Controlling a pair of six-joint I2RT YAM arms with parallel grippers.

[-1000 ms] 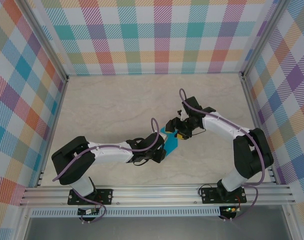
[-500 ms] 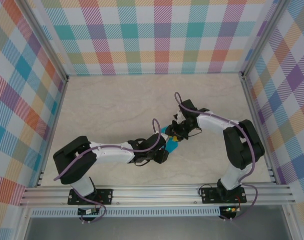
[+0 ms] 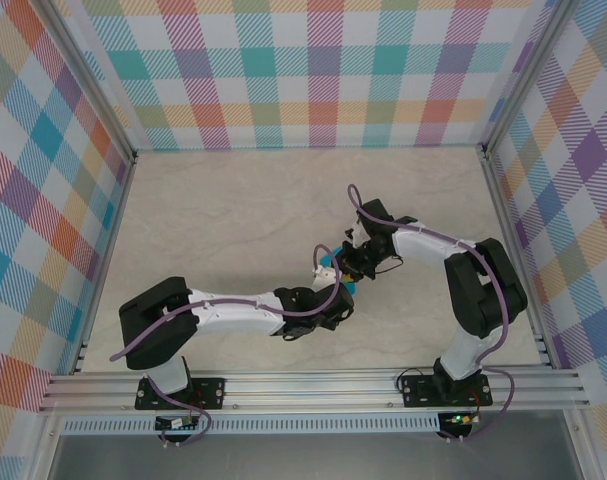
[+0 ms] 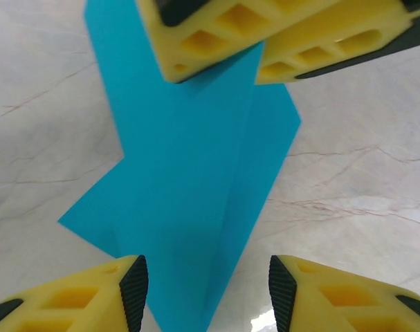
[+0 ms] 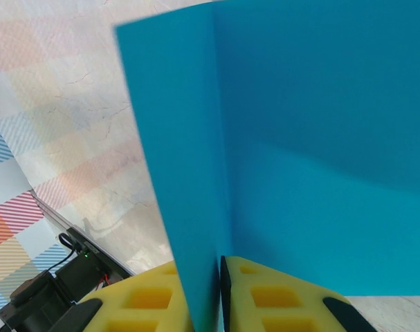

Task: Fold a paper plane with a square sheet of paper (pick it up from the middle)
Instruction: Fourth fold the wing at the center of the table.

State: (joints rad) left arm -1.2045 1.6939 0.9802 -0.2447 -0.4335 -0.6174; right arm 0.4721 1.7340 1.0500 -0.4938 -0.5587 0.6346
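Observation:
The square sheet of paper is teal-blue and folded along a centre crease, with flaps spreading to both sides like a rough paper plane. It stands on edge above the table. My right gripper is shut on its folded edge, the yellow fingers pinching the far end in the left wrist view. My left gripper is open, one pad on each side of the paper's near end, touching nothing. From above, both grippers meet at mid-table over a sliver of the paper.
The marble-look tabletop lies open at the back and left. Plaid walls and metal frame posts close in three sides. The rail with both arm bases runs along the near edge.
My right gripper has shut on the paper after shifting slightly left. My left gripper has opened, let go of the paper and risen slightly.

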